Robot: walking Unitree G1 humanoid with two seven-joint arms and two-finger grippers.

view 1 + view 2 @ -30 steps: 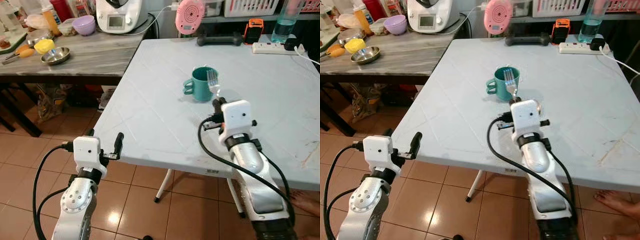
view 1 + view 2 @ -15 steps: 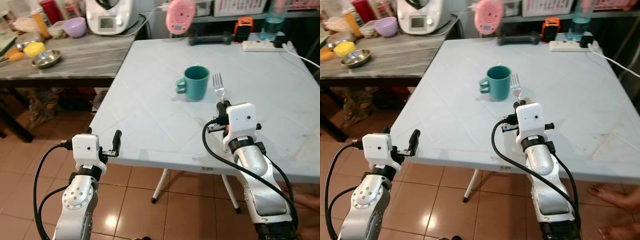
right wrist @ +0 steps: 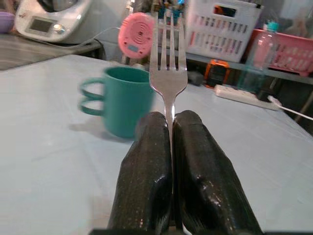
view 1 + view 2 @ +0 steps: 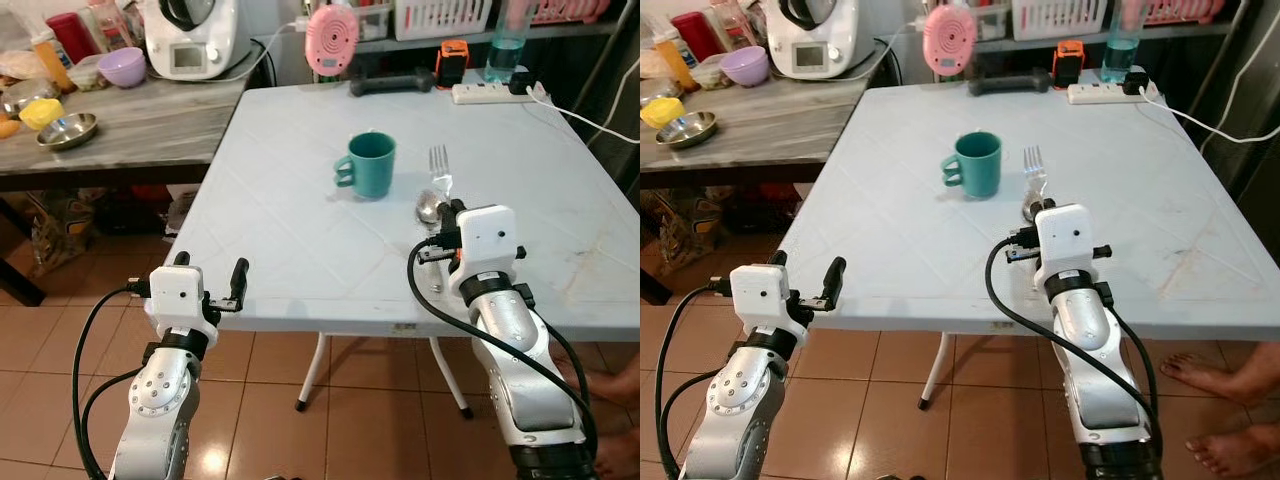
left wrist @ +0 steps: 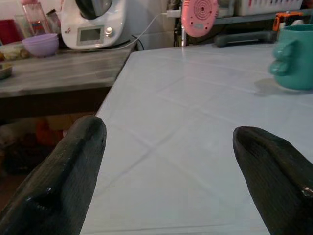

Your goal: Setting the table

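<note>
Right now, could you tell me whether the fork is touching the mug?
Apart. The left eye view shows bare table between the fork, held in the right claw, and the mug.

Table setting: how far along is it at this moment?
Done: a teal mug stands on the white table, and a spoon lies just right of it. In hand: the right gripper is shut on a fork, tines up, beside the spoon. Left: laying the fork down. The left gripper is open at the table's near edge.
</note>
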